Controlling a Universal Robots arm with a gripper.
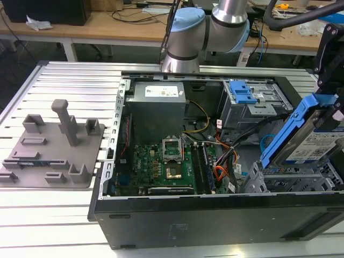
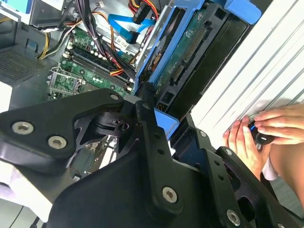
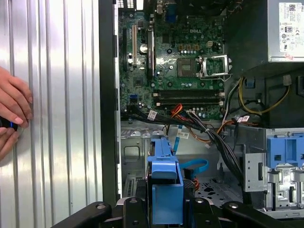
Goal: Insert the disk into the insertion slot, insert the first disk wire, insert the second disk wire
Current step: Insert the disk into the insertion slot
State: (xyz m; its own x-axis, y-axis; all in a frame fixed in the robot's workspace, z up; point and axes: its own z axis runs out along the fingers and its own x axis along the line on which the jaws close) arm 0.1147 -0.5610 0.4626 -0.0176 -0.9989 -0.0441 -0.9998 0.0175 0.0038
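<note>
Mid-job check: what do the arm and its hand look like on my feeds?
The arm is a silver tube with grey joints and light blue joint caps. The hand is matte black, built of flat jointed links fastened with round silver screws.

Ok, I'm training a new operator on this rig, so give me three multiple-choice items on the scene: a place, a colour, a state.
1. In the exterior view, where is the disk? A) on the grey fixture plate B) above the insertion slot, at that view's right C) on the power supply
2. What colour is its carrier? A) red B) green C) blue
3. How is the disk placed? A) tilted, clamped by the gripper B) flat in the slot C) lying on the table
Answers: 1 B, it hangs over the grey cage; 2 C, bright blue frame; 3 A, it slants outside the bay.
</note>
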